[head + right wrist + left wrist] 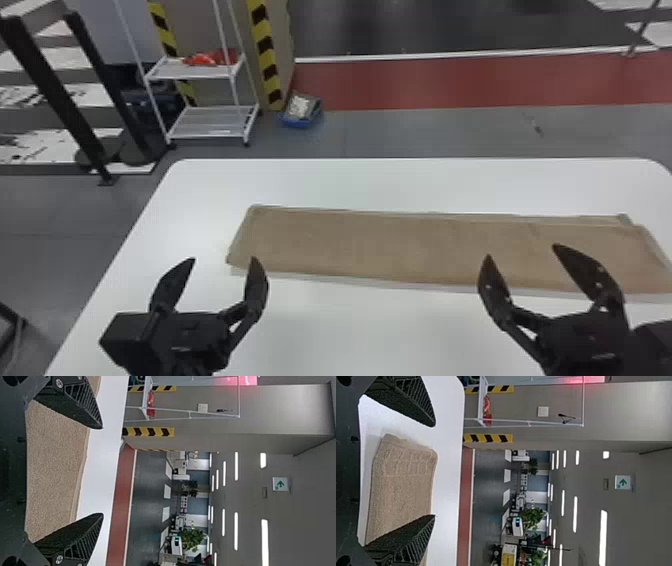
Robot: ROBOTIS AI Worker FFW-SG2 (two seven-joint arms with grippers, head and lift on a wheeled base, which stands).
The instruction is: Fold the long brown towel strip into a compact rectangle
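The brown towel strip [430, 247] lies flat across the white table, its long side running left to right. Its left end is near my left gripper [224, 259], which stands open at the towel's near left corner. My right gripper [522, 250] is open too, over the near edge of the towel's right part. In the left wrist view the left gripper [435, 471] has nothing between its fingers, with the end of the towel [401, 483] beyond them. The right wrist view has the right gripper [103, 471] spread above the towel [55, 471], not gripping it.
The white table [350, 185] extends around the towel, with its far edge behind it. On the floor beyond stand a white wire rack [212, 122] and a blue bin [301, 120], with black posts at the far left.
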